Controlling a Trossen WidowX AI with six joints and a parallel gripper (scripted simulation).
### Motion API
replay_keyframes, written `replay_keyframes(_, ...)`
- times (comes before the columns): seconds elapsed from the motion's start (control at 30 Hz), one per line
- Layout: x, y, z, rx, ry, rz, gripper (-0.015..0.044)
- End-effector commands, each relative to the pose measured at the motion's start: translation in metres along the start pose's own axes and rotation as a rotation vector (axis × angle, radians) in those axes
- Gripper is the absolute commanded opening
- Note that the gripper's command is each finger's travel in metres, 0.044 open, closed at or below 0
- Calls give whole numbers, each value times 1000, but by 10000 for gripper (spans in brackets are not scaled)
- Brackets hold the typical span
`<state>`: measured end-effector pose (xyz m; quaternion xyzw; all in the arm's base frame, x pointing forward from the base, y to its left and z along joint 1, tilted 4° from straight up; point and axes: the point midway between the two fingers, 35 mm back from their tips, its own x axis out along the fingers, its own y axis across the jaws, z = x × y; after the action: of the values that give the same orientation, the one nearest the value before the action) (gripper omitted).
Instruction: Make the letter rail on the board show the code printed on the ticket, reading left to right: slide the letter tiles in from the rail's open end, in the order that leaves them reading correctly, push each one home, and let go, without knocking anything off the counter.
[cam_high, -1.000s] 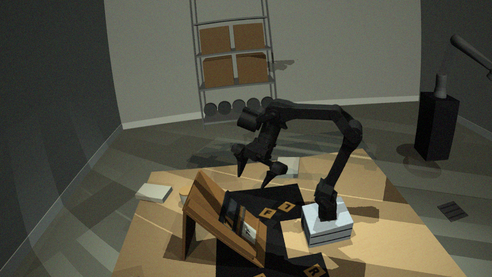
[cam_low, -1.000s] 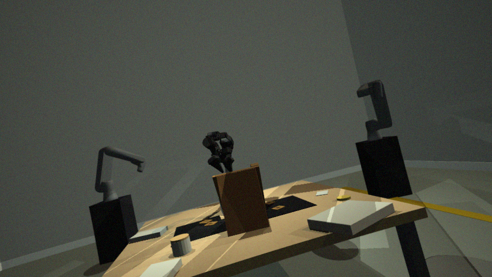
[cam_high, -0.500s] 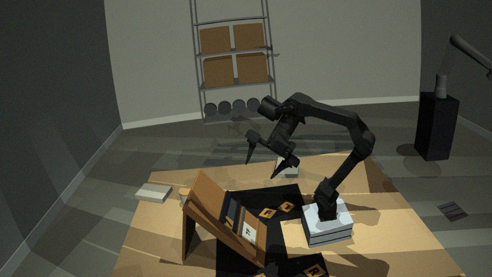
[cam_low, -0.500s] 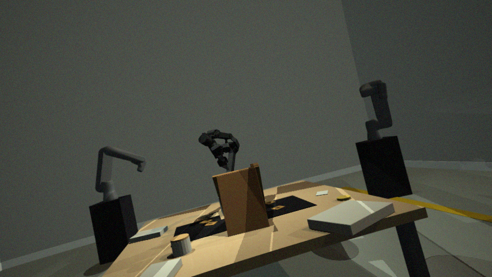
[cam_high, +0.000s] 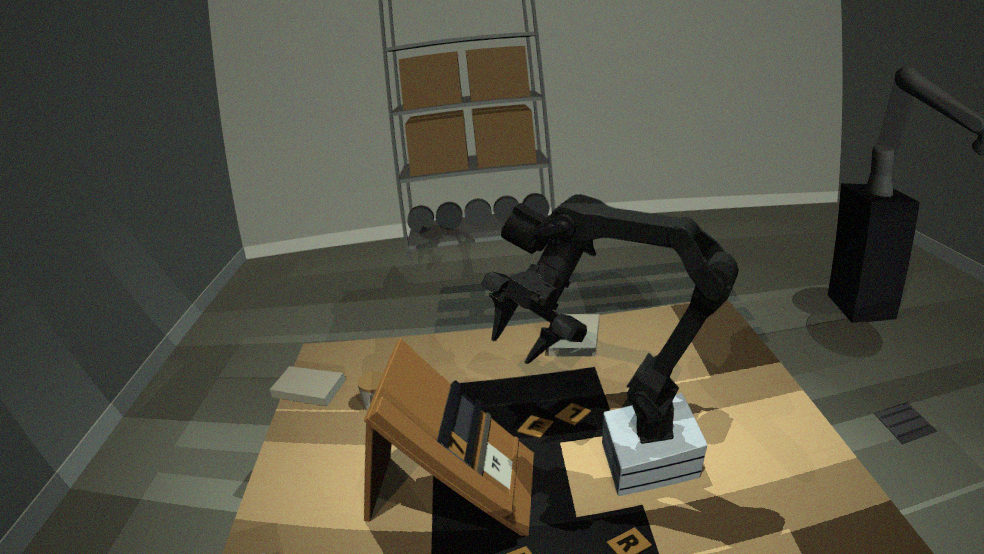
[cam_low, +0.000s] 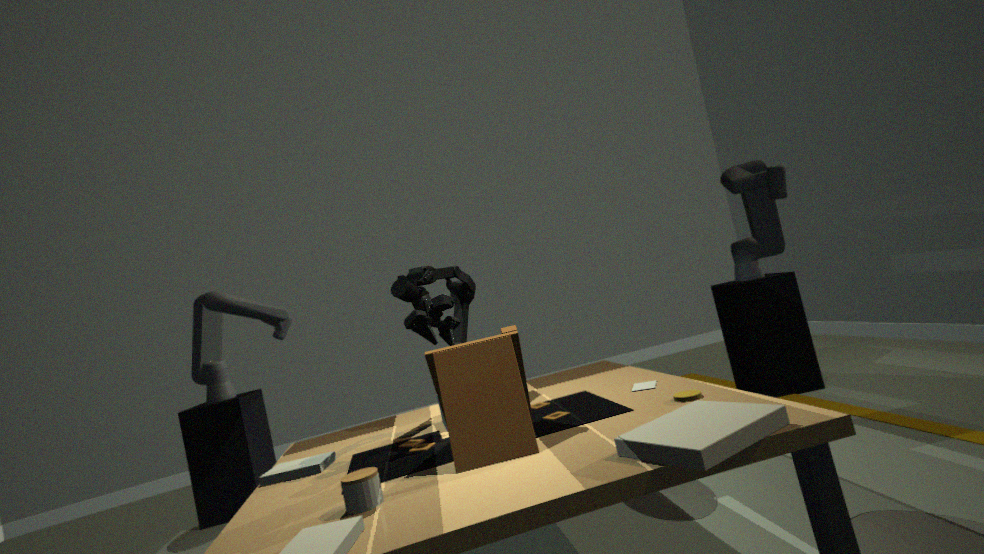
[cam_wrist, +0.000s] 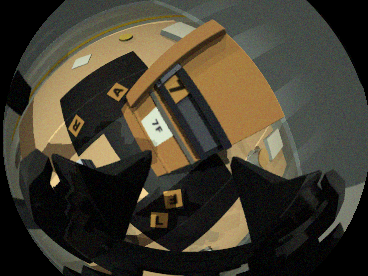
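My gripper is open and empty, raised above the counter near the tilted board. The ticket on the board reads 7F. A tile marked 7 sits in the dark rail, at the end by the board's raised side wall; the rest of the rail is bare. An F tile and a tile with an L-like mark lie on one dark mat. R and A tiles lie on another.
A pale block and a round can stand beyond the board. Another pale block lies near the counter's edge behind my gripper. A large pale slab and a yellow disc lie on the opposite side.
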<state>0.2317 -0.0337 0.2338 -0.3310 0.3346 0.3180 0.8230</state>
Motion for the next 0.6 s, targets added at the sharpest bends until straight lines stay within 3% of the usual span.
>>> replay_keyframes(0.0, 25, -12, -30, 444, 93, 14, 340)
replay_keyframes(0.27, 66, -24, -86, 1293, 273, -69, 340)
replay_keyframes(0.57, 103, -20, -143, 2097, 428, -300, 340)
